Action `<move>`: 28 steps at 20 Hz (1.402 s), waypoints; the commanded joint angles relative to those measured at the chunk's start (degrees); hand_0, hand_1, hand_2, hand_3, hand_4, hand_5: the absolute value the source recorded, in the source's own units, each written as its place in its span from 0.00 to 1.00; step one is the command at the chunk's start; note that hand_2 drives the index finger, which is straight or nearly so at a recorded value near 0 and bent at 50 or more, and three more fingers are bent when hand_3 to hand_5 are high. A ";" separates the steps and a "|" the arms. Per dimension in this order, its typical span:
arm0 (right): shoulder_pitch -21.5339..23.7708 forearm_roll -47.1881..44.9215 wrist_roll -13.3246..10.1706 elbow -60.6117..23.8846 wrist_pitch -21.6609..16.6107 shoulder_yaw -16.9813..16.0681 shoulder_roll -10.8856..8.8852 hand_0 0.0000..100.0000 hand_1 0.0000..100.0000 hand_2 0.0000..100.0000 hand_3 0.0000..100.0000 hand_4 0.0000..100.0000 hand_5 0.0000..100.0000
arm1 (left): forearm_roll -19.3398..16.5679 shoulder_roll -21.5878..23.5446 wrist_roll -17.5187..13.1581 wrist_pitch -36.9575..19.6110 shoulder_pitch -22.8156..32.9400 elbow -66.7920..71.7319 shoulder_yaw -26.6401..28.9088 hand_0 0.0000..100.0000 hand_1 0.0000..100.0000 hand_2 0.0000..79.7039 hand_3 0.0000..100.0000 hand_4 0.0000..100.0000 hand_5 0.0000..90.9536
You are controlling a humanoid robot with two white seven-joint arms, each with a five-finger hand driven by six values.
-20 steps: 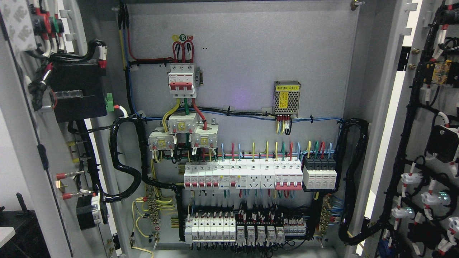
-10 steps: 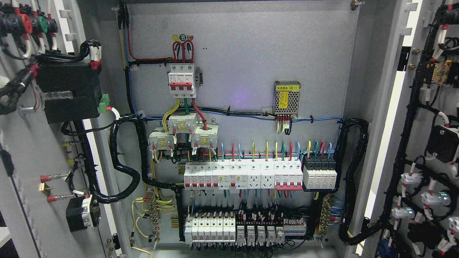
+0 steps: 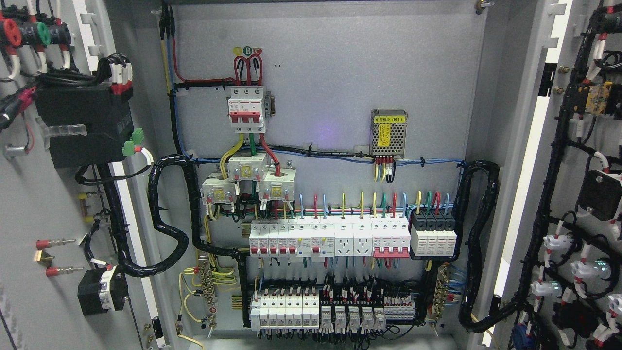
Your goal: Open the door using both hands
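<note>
Grey sheet-steel cabinet, both leaves swung out. Left door (image 3: 29, 209) fills the left edge of the view, inner face toward the camera; right door (image 3: 578, 160) fills the right edge likewise. Each leaf's long axis is vertical, hinged at the outer side of the cabinet frame (image 3: 522, 146). Neither hand shows anywhere in the head view, no arm enters from the lower left or lower right, so finger state cannot be told for either, nor which hand is nearer to which leaf. Judgement: the opening looks essentially done; the backplate (image 3: 340, 73) is fully exposed between the leaves. Left door carries a black module (image 3: 82, 126) near its top, red and green pilot-lamp backs (image 3: 29, 31) at the upper corner, a black corrugated cable loom (image 3: 167, 214) looping across the hinge gap to the backplate. Right door carries white lamp holders (image 3: 556, 240) low down and black harness runs (image 3: 554, 165). Inside: a three-pole main breaker (image 3: 247, 109) upper centre, a mesh-cased power supply (image 3: 388, 132) to its right, a row of miniature breakers (image 3: 335, 238) across the middle, terminal blocks (image 3: 335, 311) along the bottom edge. Any further swing would be outward, away from the centre line; looms at the hinges could limit travel.
</note>
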 commanded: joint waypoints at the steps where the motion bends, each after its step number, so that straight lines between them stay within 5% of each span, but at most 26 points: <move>1: -0.04 0.75 0.00 0.28 -0.04 0.90 1.99 0.00 0.00 0.00 0.00 0.00 0.00 | -0.02 0.00 -0.02 -0.01 0.00 0.00 0.00 0.00 0.00 0.00 0.00 0.04 0.00; 11: 0.40 0.84 -0.97 1.24 -0.74 -0.24 1.73 0.00 0.00 0.00 0.00 0.00 0.00 | -0.02 0.00 -0.02 -0.01 0.00 0.00 0.00 0.00 0.00 0.00 0.00 0.04 0.00; 17: 2.33 1.19 -1.40 2.38 -1.10 -6.13 1.03 0.00 0.00 0.00 0.00 0.00 0.00 | -0.02 -0.09 -0.02 0.07 0.00 0.26 0.00 0.00 0.00 0.00 0.00 0.04 0.00; 21: 3.38 1.10 -6.41 3.00 -1.36 -8.50 -0.82 0.00 0.00 0.00 0.00 0.00 0.00 | -0.02 0.00 -0.02 0.07 0.00 0.00 -0.09 0.00 0.00 0.00 0.00 0.04 0.00; 28: 6.45 1.19 -10.19 4.85 -5.14 -11.05 -4.59 0.00 0.00 0.00 0.00 0.00 0.00 | -0.73 -0.61 -0.02 0.07 0.52 -7.45 -1.14 0.00 0.00 0.00 0.00 0.04 0.00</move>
